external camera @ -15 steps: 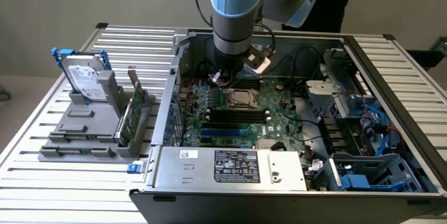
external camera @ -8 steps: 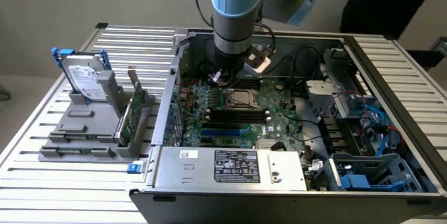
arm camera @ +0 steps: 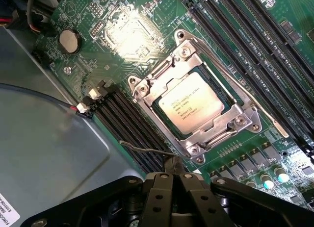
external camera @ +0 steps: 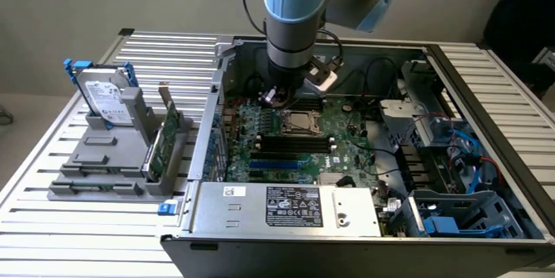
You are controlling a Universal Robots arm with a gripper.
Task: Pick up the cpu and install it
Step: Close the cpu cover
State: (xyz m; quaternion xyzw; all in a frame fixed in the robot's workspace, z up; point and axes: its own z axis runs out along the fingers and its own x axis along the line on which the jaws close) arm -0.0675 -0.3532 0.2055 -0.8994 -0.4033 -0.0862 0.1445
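**While fingers sit shut on nothing, cpu lies in its socket**

Though the black two-finger gripper (arm camera: 172,178) hangs close over the green motherboard (arm camera: 122,21), its fingers are pressed together w/ nothing btwn them. A thin wire lever (arm camera: 147,150) runs just past the fingertips; contact can't be told.

Apart from the gripper, the small flat square cpu w/ silvery metal top (arm camera: 191,105) lies flat inside the square metal socket frame (arm camera: 140,87), w/ the frame's rim lapping its edges. Long black memory slots (arm camera: 130,121) run alongside the socket. A round silver coin battery (arm camera: 68,40) sits farther off on the board.

In the exterior view the gripper (external camera: 274,96) is just above frame ctr, at the end of the blue-and-grey robot arm (external camera: 295,5) coming down from the upper middle. The cpu (external camera: 302,122) shows at frame ctr, a little lower & toward the exterior view's right of the gripper.

All this sits inside the open grey computer case (external camera: 208,135) on a slatted metal table (external camera: 52,226). A grey PSU box w/ black label (external camera: 286,206) fills the case's lower-ctr part. On the exterior view's left, outside the case, a silver hard drive w/ white label (external camera: 108,102) stands upright in a grey holder (external camera: 104,167).
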